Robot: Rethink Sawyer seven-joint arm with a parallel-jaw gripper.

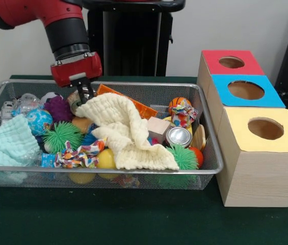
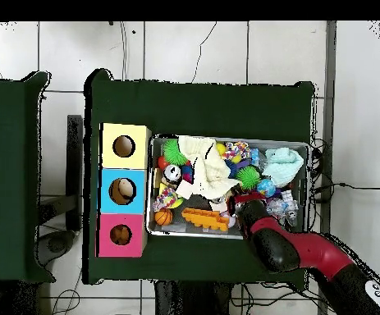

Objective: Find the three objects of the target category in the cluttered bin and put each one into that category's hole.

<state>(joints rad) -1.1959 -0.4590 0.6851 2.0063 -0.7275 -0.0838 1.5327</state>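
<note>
I see the silver mesh bin (image 1: 1,92) heaped with clutter, centre-left in the front view. The red-panelled box's round hole (image 1: 231,62) sits upper right, open.

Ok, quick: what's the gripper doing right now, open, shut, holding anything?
Gripper: shut on the cream cloth, pinching its top corner inside the bin.

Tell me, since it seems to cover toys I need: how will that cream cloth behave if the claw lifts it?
The cream cloth drapes in folds over the clutter, so it is probably floppy and would hang and trail when lifted. It looks thin and light. The claw sits at its far corner; pulling from there might drag neighbours like the green spiky ball.
</note>
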